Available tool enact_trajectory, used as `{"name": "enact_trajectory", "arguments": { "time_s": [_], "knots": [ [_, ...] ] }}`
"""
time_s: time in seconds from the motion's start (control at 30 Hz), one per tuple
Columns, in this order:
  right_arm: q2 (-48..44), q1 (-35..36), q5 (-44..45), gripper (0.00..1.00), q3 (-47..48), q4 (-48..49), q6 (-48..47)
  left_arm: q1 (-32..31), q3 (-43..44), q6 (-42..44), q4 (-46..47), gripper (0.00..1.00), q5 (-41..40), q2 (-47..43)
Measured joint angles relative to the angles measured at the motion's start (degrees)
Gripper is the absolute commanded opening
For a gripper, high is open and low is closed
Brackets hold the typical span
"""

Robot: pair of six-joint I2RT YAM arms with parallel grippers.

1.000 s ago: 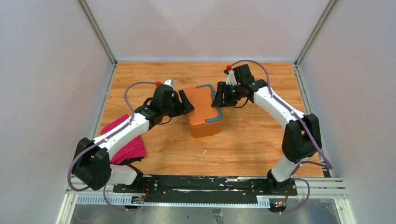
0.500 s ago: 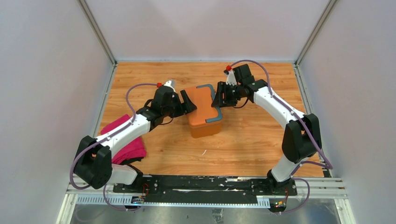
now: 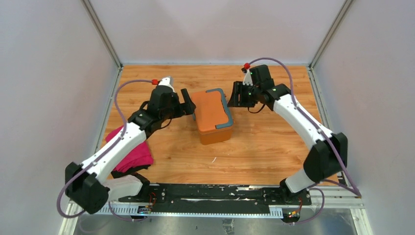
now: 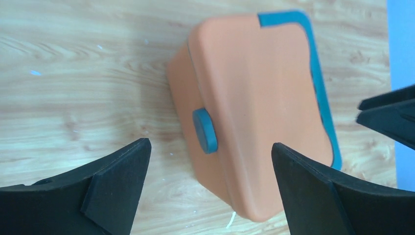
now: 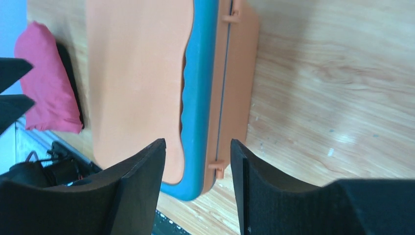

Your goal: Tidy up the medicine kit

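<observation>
The medicine kit (image 3: 212, 115), an orange box with its lid down and a grey-blue handle (image 3: 226, 110) along its right edge, sits mid-table. My left gripper (image 3: 188, 104) stands open just left of it, apart from the box. In the left wrist view its wide-spread jaws frame the kit (image 4: 259, 98) and a round blue latch (image 4: 204, 129); the gripper (image 4: 209, 152) holds nothing. My right gripper (image 3: 236, 95) is open off the kit's far right corner. In the right wrist view this gripper (image 5: 198, 144) hovers over the handle (image 5: 198, 73) and hinge side of the kit (image 5: 137, 73) without touching.
A pink cloth (image 3: 132, 152) lies at the near left under the left arm, on top of something black, and shows in the right wrist view as the pink cloth (image 5: 46, 83). A small white scrap (image 3: 214, 159) lies in front of the kit. Enclosure walls stand on three sides.
The left gripper has opened wider and drawn back left and away from the kit. The right gripper has pulled back to the right. The kit has stayed put.
</observation>
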Motion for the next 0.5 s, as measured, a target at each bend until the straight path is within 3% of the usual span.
{"name": "enact_trajectory", "arguments": {
  "time_s": [0.27,0.5],
  "knots": [
    [-20.31,0.02,16.59,0.7,-1.53,0.42,-1.64,0.28,3.98,8.13,-8.98,1.0,-12.04,-14.73],
    [-40.3,0.02,30.34,0.8,-13.33,-1.31,-3.67,0.33,3.23,13.99,-16.06,1.0,-19.74,-27.45]
  ]
}}
